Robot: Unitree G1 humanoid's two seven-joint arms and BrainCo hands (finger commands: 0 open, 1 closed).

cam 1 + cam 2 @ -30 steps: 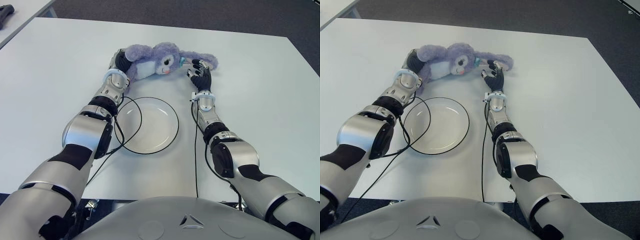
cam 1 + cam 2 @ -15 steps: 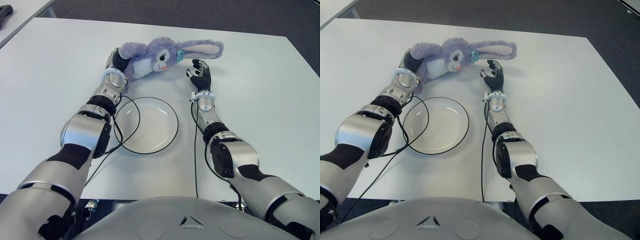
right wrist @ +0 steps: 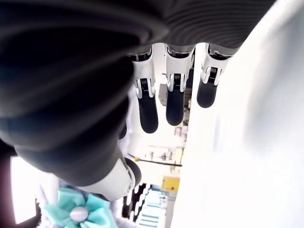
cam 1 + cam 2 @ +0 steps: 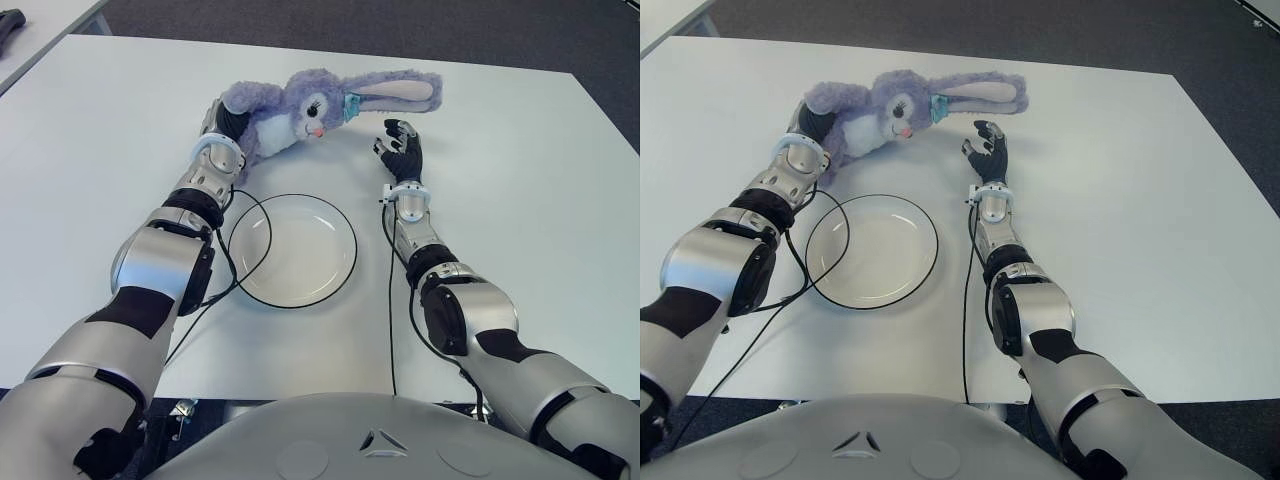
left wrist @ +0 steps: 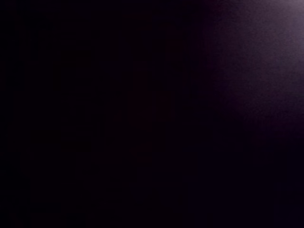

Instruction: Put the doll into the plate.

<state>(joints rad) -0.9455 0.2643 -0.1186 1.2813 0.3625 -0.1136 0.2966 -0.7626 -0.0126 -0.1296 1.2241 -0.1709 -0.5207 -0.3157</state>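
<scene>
The doll (image 4: 290, 100), a purple plush rabbit with long ears and a teal bow (image 3: 80, 216), hangs tilted over the far part of the white table (image 4: 520, 160). My left hand (image 4: 228, 122) is buried in its body at the left end and grips it; the left wrist view is dark, covered by plush. My right hand (image 4: 400, 142) stands just right of the rabbit's face, under its ears, apart from it, with fingers (image 3: 174, 102) spread and holding nothing. The clear plate (image 4: 354, 250) with a dark rim lies nearer to me, between my two forearms.
Black cables (image 4: 392, 300) run along both arms, and one loops over the plate's left side. A second table with a dark object (image 4: 12, 20) shows at the far left corner. Dark floor lies beyond the table's far edge.
My left hand has raised the doll and swung it to the left; its ears have come off the table and away from my right hand, which has stayed in place.
</scene>
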